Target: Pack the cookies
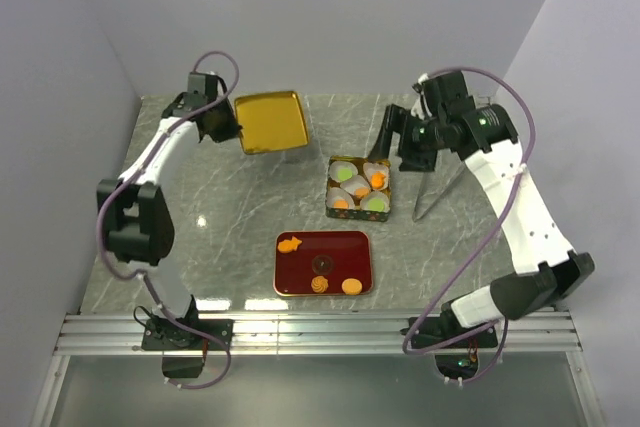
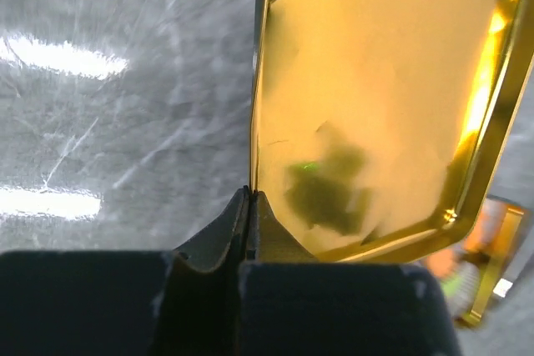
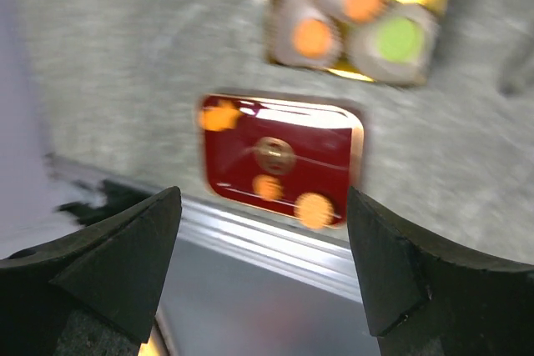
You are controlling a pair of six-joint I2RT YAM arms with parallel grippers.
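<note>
Four cookies lie on the red tray (image 1: pixel 290 277). An orange fish cookie (image 1: pixel 290 244) sits in the tray's far left corner. A round brown cookie (image 1: pixel 322 264) sits in the middle of the tray. An orange swirl cookie (image 1: pixel 318 285) and a plain orange cookie (image 1: pixel 351 286) sit side by side along the tray's near edge, and they do not touch.

More cookies are in the gold box (image 1: pixel 331 185), which stands on the tabletop (image 1: pixel 230 217) just past the tray's far right corner. White paper cups (image 1: pixel 355 185) fill the box, and the cookies rest in them. I can see two green ones and three orange ones in there.

The left claw (image 2: pixel 251 206) is far past the tray and off to its left. Its two fingers are pressed tight together on the thin rim of the gold lid (image 2: pixel 375 89). The lid's shiny inside faces up. It looks lifted well off the tabletop, with a shadow under it.

The right claw (image 1: pixel 397 147) hangs in the air past the tray and to its right, on the far right side of the box. Its fingers (image 3: pixel 125 248) are spread wide and nothing is between them. Seen from its own camera, the tray and the box are a bit blurry.
</note>
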